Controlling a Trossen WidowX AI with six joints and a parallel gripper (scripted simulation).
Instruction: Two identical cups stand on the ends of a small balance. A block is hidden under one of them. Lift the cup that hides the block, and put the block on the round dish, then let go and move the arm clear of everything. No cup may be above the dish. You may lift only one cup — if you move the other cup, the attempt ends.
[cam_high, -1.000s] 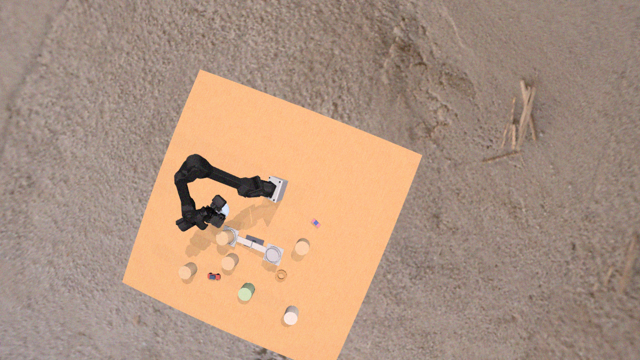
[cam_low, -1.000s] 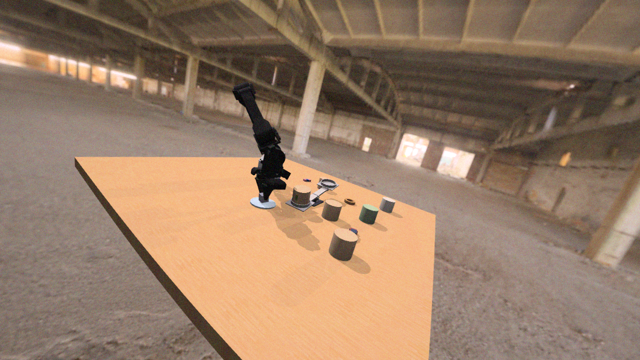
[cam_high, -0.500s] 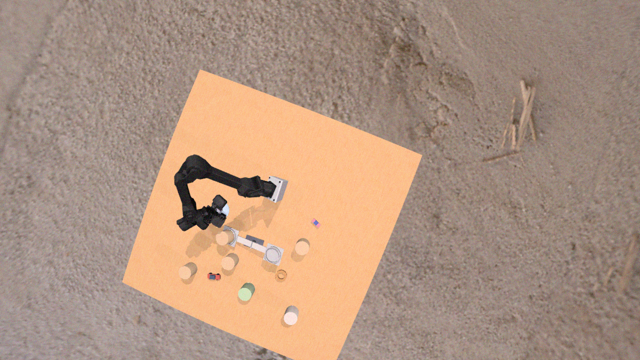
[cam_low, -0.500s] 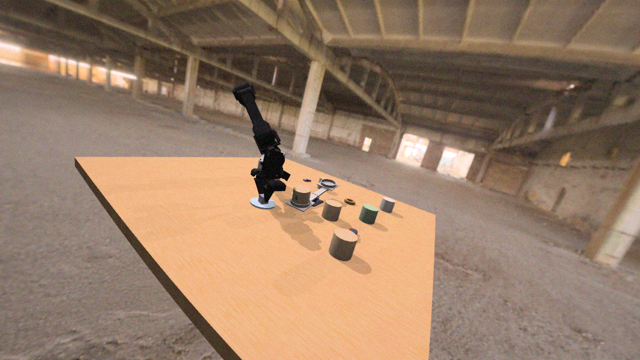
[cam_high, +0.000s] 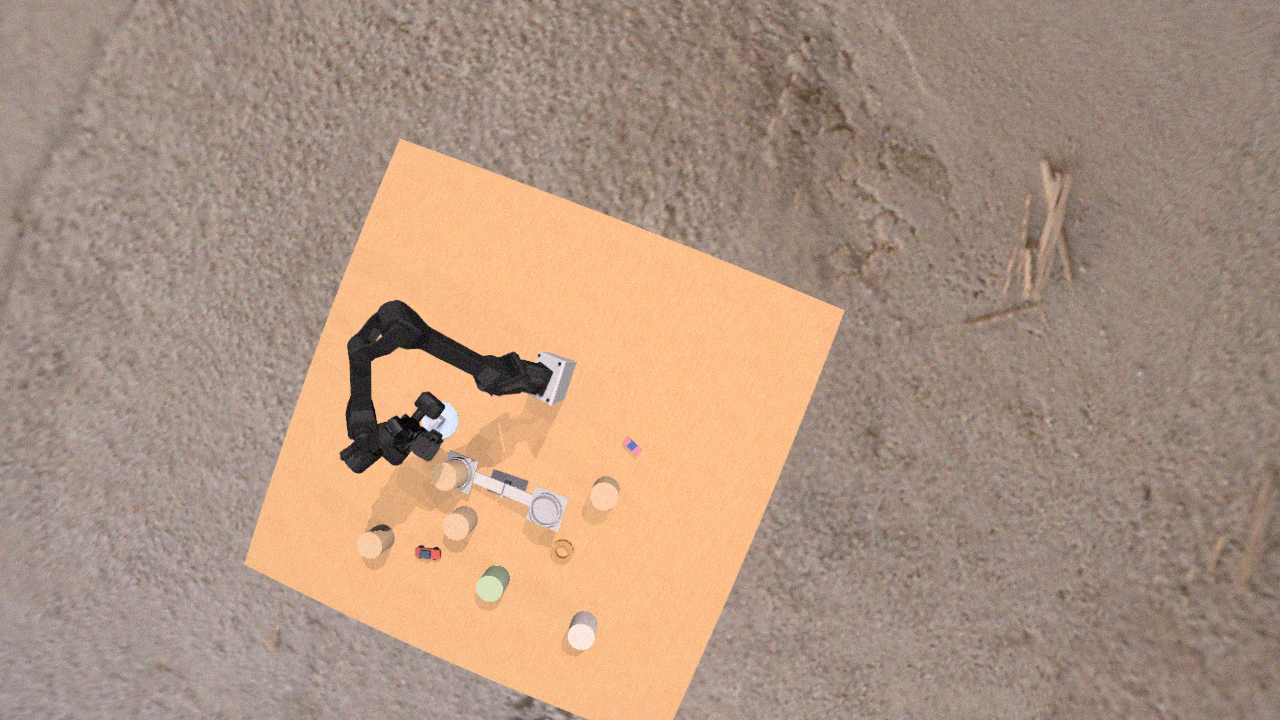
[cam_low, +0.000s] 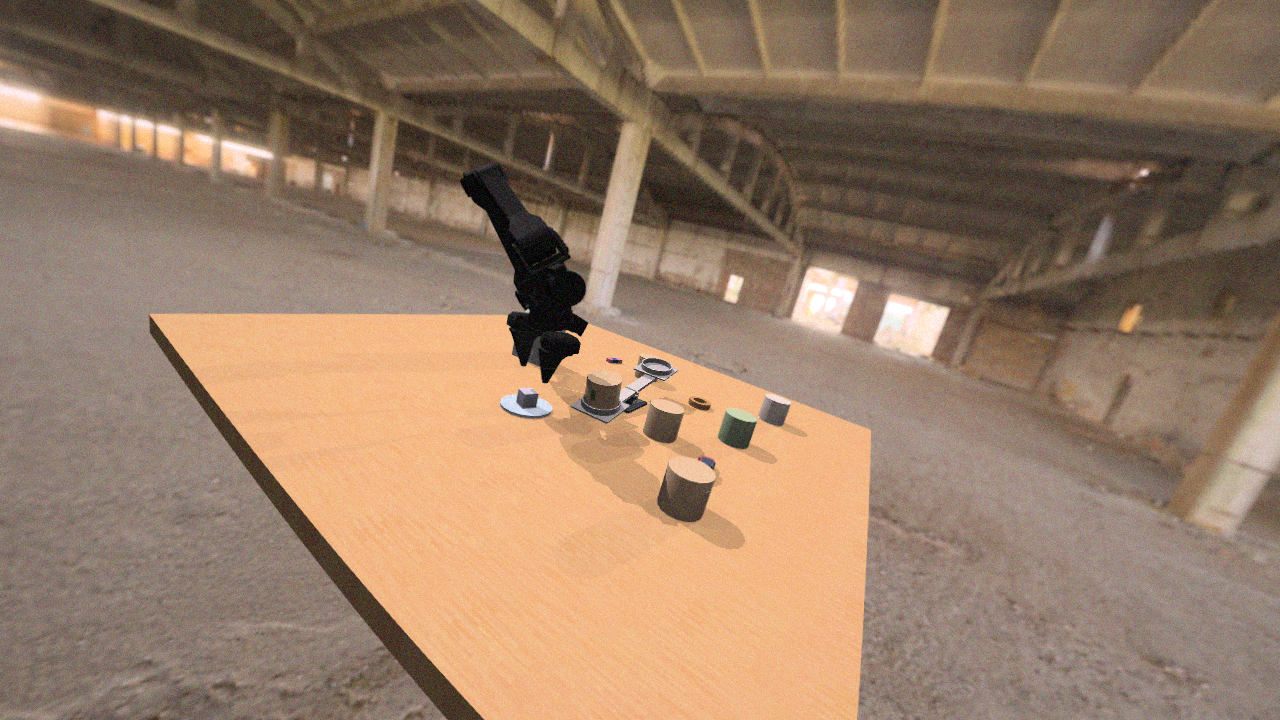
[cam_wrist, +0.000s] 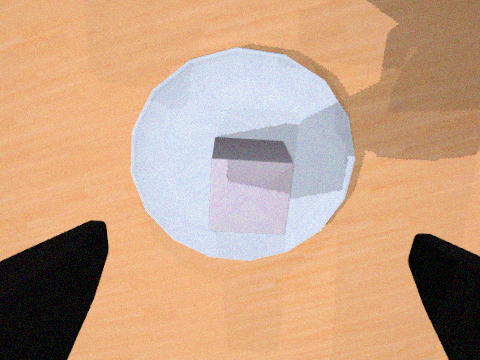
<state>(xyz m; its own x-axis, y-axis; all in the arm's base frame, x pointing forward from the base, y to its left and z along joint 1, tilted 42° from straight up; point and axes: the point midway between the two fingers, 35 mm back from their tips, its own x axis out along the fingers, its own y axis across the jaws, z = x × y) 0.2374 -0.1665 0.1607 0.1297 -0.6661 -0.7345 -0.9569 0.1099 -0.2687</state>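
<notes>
The grey-pink block (cam_low: 526, 399) (cam_wrist: 250, 205) rests on the pale blue round dish (cam_high: 450, 420) (cam_low: 510, 407) (cam_wrist: 175, 120), off-centre toward my fingers in the wrist view. My gripper (cam_high: 428, 426) (cam_low: 535, 372) (cam_wrist: 263, 243) is open and empty above the dish, with its fingertips higher than the block. One beige cup (cam_high: 449, 476) (cam_low: 603, 392) stands on the end of the balance (cam_high: 514, 492) (cam_low: 641, 384) nearer the dish. The pan (cam_high: 545, 508) (cam_low: 656, 366) at the other end is empty. A similar beige cup (cam_high: 604, 493) stands on the table beyond that pan, mostly hidden in the exterior view.
Two more beige cups stand near the balance, one closer (cam_high: 457, 524) (cam_low: 663, 420) and one farther off (cam_high: 370, 543) (cam_low: 686, 488). Also there are a green cup (cam_high: 490, 586) (cam_low: 737, 428), a whitish cup (cam_high: 581, 634) (cam_low: 775, 409), a brown ring (cam_high: 552, 550), a red toy car (cam_high: 427, 553) and a pink-blue piece (cam_high: 631, 445).
</notes>
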